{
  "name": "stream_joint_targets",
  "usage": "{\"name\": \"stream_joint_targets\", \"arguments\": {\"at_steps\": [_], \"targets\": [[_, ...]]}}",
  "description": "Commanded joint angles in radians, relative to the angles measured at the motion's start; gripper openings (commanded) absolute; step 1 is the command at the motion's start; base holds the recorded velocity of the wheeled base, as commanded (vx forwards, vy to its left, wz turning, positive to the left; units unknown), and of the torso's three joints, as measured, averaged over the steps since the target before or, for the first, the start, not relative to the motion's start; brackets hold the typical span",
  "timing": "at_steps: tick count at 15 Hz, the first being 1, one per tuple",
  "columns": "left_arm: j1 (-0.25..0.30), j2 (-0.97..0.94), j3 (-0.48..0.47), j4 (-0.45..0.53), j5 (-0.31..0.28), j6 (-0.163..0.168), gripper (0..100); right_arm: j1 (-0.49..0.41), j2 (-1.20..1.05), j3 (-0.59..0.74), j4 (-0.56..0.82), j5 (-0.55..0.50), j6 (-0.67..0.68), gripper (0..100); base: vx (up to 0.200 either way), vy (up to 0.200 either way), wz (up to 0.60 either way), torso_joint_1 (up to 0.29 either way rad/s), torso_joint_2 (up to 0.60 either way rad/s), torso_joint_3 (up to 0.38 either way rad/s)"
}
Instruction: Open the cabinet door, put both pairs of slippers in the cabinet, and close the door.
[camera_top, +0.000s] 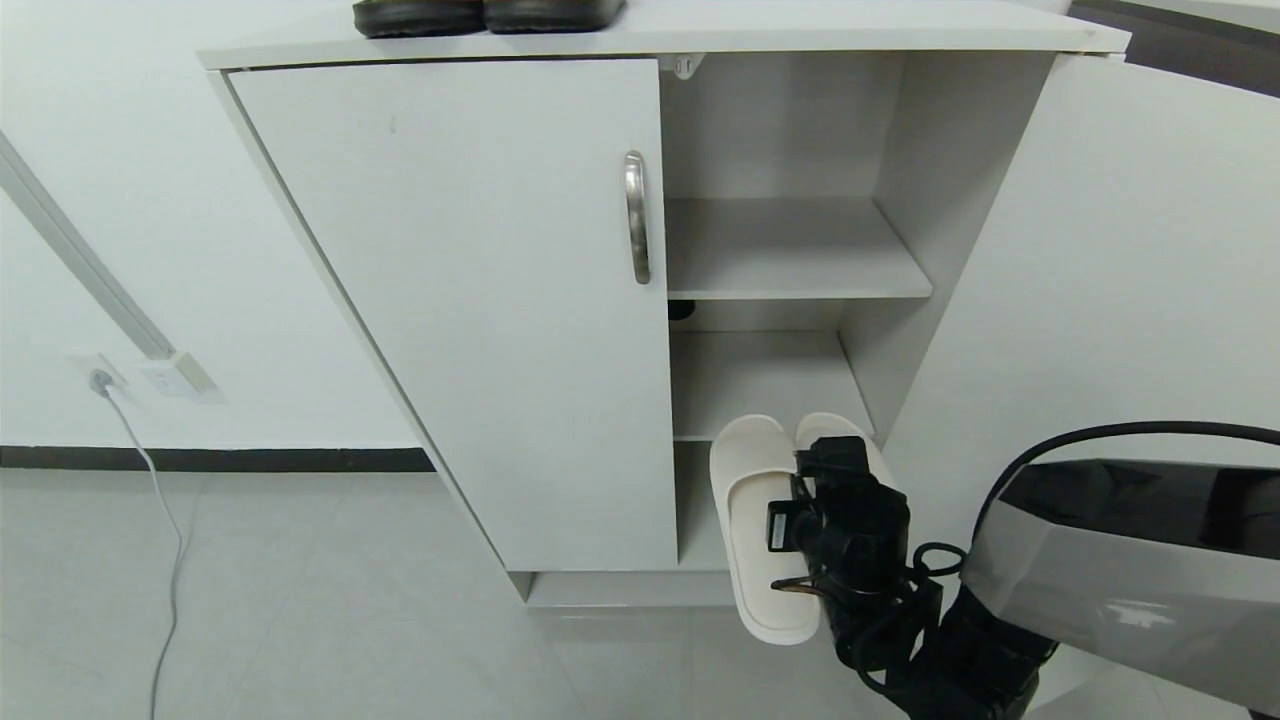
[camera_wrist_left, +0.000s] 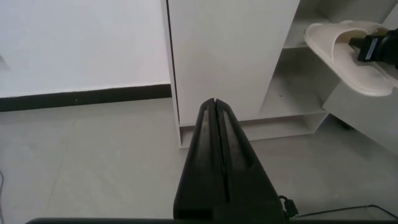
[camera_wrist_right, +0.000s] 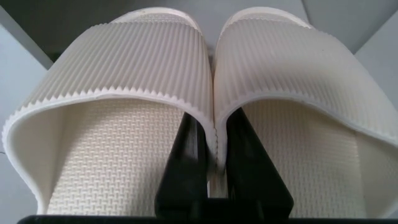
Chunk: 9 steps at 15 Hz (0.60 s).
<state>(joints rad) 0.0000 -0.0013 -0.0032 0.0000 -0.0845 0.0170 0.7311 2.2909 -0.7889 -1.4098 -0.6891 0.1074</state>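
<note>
Gripping, in the right gripper (camera_top: 832, 455), a pair of cream-white ribbed foam slippers (camera_top: 755, 520): one finger slid inside each slipper, the two adjoining inner walls pinched together, evidently so as to carry both as one. Held toes-first at the mouth of the tall white two-door cabinet (camera_top: 450, 300), close to the front edge of its lower white shelf (camera_top: 760, 385); above or below that edge, cannot tell. Apparently lined up for sliding in. Right-hand white door (camera_top: 1100, 260) swung wide, giving room for the arm; left-hand door shut, with its upright metal bar handle (camera_top: 637, 215) untouched. On the cabinet's top, left of its middle, side by side: a pair of dark, shoe-like slippers (camera_top: 488, 14), presumably waiting their turn. Left gripper (camera_wrist_left: 214, 109) parked low over the pale grey tiled floor (camera_wrist_left: 93, 155), well apart from the cabinet, fingers pressed together on nothing, out of the way. Clearest from the right wrist view: the pinch itself, masked by the wrist in the head view. Added by the left wrist view: the cream pair in side profile before the opening.
</note>
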Motion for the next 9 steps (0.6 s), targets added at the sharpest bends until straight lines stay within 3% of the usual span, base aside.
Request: {"name": "stream_joint_targets", "arguments": {"at_steps": [1,7,9], "targets": [[0.002,0.001,0.000,0.000,0.000,0.000,0,-0.002,0.024,0.002,-0.003,0.000,0.000,0,0.200,0.000,0.00,0.007,-0.01,-0.007],[0.000,0.001,0.000,0.000,0.000,0.000,0,-0.004,0.038,-0.007,-0.003,0.000,0.000,0,0.200,0.000,0.00,0.002,0.01,-0.001],[0.000,0.001,0.000,0.000,0.000,0.000,0,-0.012,0.056,-0.023,-0.003,0.014,0.000,0,0.000,0.000,0.00,0.000,0.00,0.000]]}}
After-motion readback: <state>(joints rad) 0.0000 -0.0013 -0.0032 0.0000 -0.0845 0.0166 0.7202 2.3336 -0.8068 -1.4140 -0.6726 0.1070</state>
